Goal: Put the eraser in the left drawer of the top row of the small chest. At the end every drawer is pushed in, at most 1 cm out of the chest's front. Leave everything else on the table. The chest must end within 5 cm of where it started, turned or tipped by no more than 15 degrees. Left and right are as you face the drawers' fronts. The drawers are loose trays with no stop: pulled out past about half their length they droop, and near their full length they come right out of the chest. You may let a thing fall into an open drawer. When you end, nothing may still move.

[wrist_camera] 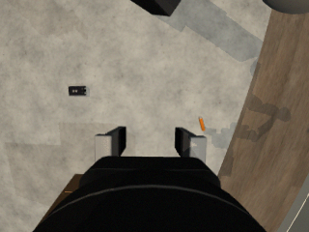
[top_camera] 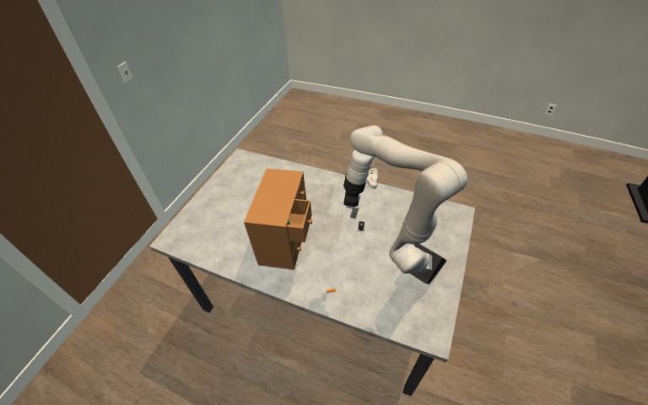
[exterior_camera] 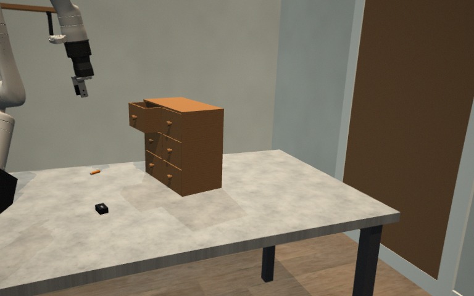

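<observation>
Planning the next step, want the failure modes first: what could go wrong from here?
Wrong pick: a black block and an orange stick both lie on the table; I can't tell which is the eraser.

Drawer: the top-left drawer stands well out, so a bump from the open gripper could make it droop or shift the chest.

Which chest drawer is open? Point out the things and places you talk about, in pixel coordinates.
The orange-brown wooden drawer (top_camera: 298, 233) (exterior_camera: 136, 115), top row, left as you face the fronts; it juts out, the other five sit flush.
</observation>
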Robot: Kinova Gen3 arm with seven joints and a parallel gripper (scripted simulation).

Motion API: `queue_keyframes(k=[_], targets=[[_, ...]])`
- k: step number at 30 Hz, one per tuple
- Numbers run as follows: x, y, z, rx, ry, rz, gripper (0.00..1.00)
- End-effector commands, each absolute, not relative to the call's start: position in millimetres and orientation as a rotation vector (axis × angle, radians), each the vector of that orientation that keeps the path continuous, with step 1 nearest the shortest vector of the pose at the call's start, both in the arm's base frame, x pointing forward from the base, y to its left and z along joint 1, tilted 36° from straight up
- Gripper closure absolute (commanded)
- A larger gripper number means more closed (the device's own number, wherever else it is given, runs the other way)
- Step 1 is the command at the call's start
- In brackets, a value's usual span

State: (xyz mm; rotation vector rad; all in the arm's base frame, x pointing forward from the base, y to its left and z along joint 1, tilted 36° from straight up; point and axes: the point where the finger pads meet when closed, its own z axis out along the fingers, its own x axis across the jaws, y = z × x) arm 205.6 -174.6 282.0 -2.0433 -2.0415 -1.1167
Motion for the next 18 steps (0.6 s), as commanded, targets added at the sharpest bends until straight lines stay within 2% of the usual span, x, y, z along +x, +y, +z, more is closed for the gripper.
queue_keyframes(k=[1, 18], targets=[[209.6, -173.6, 278.7, -2.073, -2.030, -1.192, 0.00], [236.9, -160.4, 261.7, -2.178, -1.971, -1.521, 0.00]])
